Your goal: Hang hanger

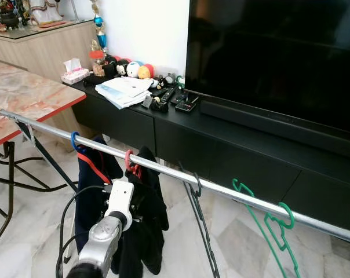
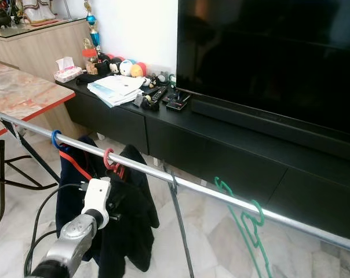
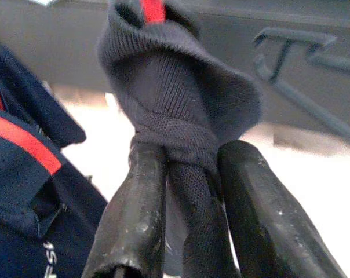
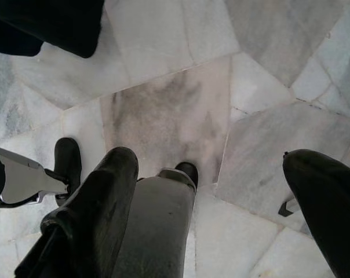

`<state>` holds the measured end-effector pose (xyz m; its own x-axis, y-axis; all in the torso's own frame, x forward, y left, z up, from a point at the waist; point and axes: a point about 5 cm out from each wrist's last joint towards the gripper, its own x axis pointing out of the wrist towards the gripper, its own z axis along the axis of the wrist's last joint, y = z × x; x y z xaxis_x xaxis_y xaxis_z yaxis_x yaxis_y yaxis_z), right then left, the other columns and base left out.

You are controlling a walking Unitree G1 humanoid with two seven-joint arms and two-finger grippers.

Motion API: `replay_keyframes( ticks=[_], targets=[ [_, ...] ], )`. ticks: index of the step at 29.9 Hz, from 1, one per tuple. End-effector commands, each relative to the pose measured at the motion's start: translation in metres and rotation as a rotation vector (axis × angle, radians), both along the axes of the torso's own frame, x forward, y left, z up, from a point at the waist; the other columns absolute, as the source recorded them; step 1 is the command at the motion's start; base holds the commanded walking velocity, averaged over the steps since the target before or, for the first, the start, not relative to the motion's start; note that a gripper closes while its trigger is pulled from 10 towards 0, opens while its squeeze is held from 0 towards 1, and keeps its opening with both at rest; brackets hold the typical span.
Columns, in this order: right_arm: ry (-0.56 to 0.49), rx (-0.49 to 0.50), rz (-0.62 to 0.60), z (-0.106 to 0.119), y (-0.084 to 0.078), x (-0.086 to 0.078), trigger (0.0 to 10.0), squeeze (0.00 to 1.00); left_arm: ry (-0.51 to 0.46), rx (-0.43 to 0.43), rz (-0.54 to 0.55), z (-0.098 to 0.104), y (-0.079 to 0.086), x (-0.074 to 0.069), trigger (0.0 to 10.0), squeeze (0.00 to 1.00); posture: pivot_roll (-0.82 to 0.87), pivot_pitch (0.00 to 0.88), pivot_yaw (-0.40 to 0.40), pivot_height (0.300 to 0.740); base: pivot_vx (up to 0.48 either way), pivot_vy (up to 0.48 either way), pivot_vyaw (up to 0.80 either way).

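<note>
Left tool (image 3: 186, 231) was clamped on dark garment (image 3: 181, 116) under red hanger (image 1: 130, 162), hooked on rail (image 1: 233, 194), prob. to steady it. Right tool (image 4: 221, 220) was wide open, empty, idle.

Open rail (image 1: 233, 194) between red-hangered dark garment (image 1: 146, 214) and green hanger (image 1: 268, 223), one black hook (image 1: 196, 184) midway.

Red hanger (image 1: 130, 163): I log its hook over the silver rail (image 1: 221, 190), at about 7 o'clock in my head view, carrying a dark navy garment (image 1: 149, 223) that hangs straight down. The garment's knit fabric is bunched just below the hook. At 9 o'clock of it, a blue hanger (image 1: 75, 141) with a navy, red-striped garment (image 1: 94, 174) hooks the same rail.
</note>
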<state>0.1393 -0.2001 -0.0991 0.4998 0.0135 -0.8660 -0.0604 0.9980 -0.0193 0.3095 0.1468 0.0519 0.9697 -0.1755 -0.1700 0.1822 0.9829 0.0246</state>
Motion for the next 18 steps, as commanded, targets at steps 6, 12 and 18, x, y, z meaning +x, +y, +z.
replay_keyframes(
  ticks=[6,12,18],
  targets=[
    [0.004,0.004,0.003,-0.0004,0.0012,-0.0008,10.0,0.0,-0.094,0.019,-0.01,0.0125,-0.0019,-0.0094,10.0,1.0,-0.11,0.0,0.031,0.74,0.0,0.0,0.0],
    [0.004,0.004,0.003,-0.0004,0.0012,-0.0008,10.0,0.0,-0.094,0.019,-0.01,0.0125,-0.0019,-0.0094,10.0,1.0,-0.11,0.0,0.031,0.74,0.0,0.0,0.0],
    [0.004,0.004,0.003,-0.0004,0.0012,-0.0008,10.0,0.0,-0.094,0.019,-0.01,0.0125,-0.0019,-0.0094,10.0,1.0,-0.11,0.0,0.031,0.74,0.0,0.0,0.0]
  ],
)
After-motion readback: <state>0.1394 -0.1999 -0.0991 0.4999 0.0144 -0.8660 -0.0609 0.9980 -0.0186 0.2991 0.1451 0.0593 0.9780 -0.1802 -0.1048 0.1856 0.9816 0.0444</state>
